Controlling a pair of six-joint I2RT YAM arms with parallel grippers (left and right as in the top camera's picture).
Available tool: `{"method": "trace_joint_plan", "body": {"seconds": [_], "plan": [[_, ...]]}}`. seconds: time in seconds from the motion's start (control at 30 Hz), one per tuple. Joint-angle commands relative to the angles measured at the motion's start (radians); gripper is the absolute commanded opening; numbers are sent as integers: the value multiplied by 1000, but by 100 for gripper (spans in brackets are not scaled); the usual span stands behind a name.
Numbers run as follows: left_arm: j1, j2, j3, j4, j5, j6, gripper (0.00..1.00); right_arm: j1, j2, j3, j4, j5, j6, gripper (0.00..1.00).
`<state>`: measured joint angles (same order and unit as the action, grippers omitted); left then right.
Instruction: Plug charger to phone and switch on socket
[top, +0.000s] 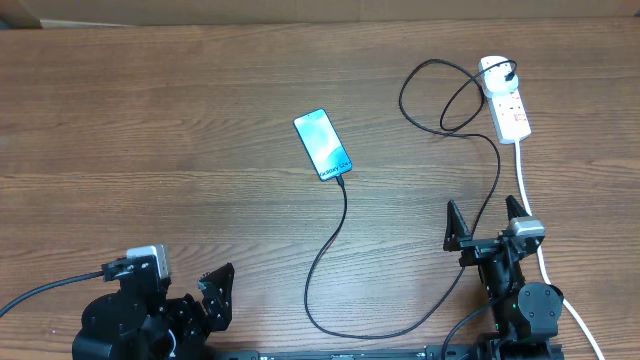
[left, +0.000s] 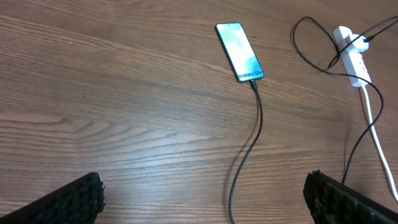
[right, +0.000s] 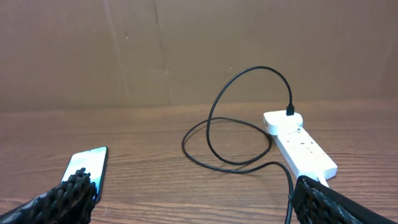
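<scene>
Black left gripper (top: 214, 287): jaws spread wide, empty, at the near edge of the table (top: 150, 150); phone well ahead, to its right.
Right gripper (top: 484, 226): jaws parted, empty; the charger passes below it.
Charger (top: 344, 205): thin black cable, tip meeting the phone's near short edge, other end in the socket.
Phone (top: 323, 145): flat, mid-table, teal screen lit, reads "Galaxy S24".
Socket (top: 506, 101): white strip, far right, well beyond the right gripper; red marks unreadable.

— What lies ahead of the left claw (left: 204, 186)?
— The phone (left: 239, 51), screen lit, with the charger (left: 260, 121) plugged into its near edge. The socket (left: 351, 56) sits ahead-right. Jaws spread wide.
</scene>
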<state>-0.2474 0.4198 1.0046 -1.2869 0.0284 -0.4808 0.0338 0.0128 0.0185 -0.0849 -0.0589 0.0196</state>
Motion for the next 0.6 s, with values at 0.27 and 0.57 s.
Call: {"method": "trace_joint_plan", "body": {"seconds": [0.27,0.57], "plan": [[-3,-7,-3,3,-10,-14,100,5,-11,-11,-3,29,-170,100],[-3,-7,-3,3,-10,-14,100,5,-10,-10,-3,37,-118,100]]}}
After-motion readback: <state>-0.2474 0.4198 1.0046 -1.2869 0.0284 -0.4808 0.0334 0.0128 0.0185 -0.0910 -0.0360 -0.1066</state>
